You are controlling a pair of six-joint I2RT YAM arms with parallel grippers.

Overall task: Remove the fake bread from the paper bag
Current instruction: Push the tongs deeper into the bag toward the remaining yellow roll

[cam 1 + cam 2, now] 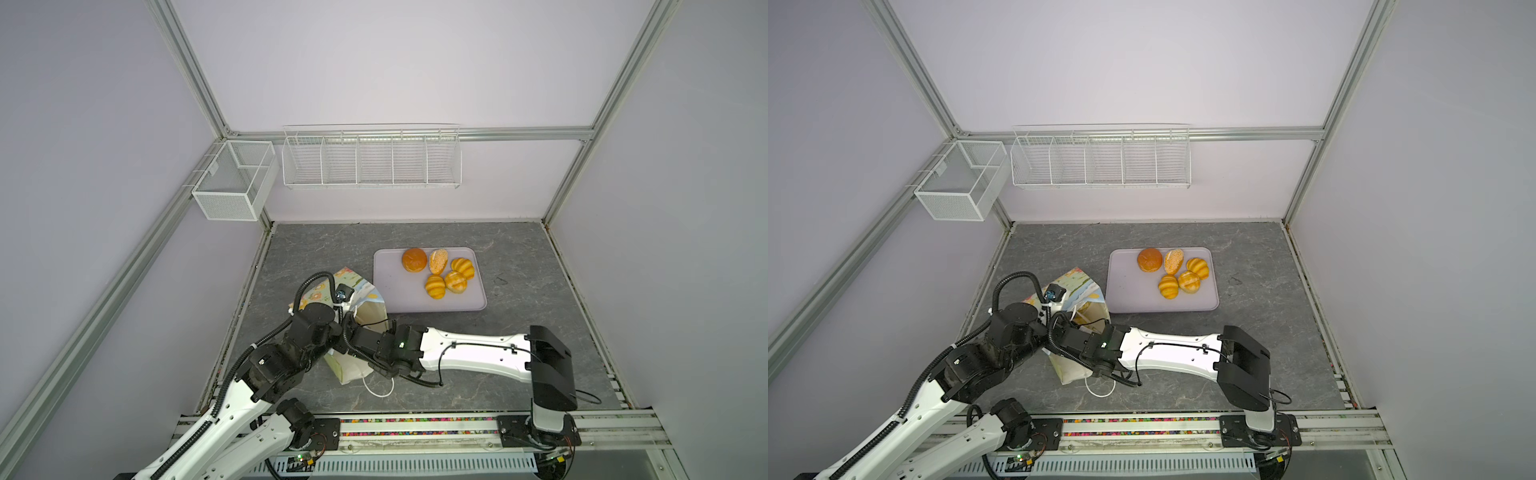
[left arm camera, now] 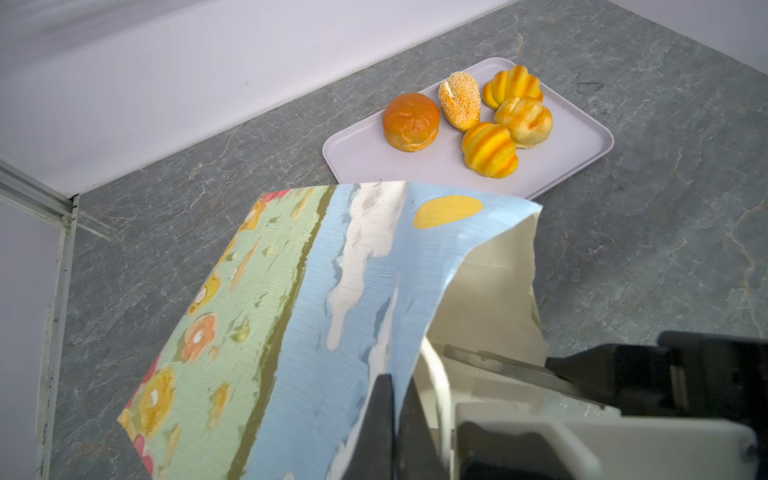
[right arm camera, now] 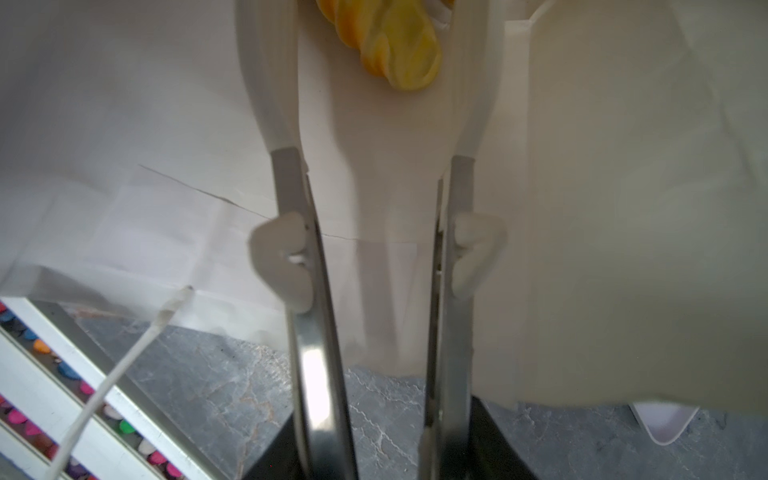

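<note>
Paper bag (image 1: 368, 297) on the grey surface (image 1: 519, 291), left of the tray (image 1: 390, 291) and largely hidden under both wrists in both top views; one printed corner reaches just beside the tray's near left corner. Left tool (image 2: 397, 386) pressed together on the rim of the bag's printed face, with the mouth open and the white lining showing. Right tool (image 3: 370, 25) reaches into the mouth, its two long fingers (image 3: 286, 187) standing apart. A striped loaf (image 3: 399, 50) lies inside the bag between their white tips, with a gap showing beside one tip. A white cord handle (image 1: 380, 390) trails on the surface towards the near rail. On the tray sit a round bun (image 1: 414, 260), a seeded roll (image 1: 437, 260) and three striped rolls (image 1: 455, 281), clustered close together; the tray's near edge and left strip are bare. The surface right of the tray and behind it, up to the wall edges, is open; wire baskets (image 1: 370, 158) hang on the walls above
</note>
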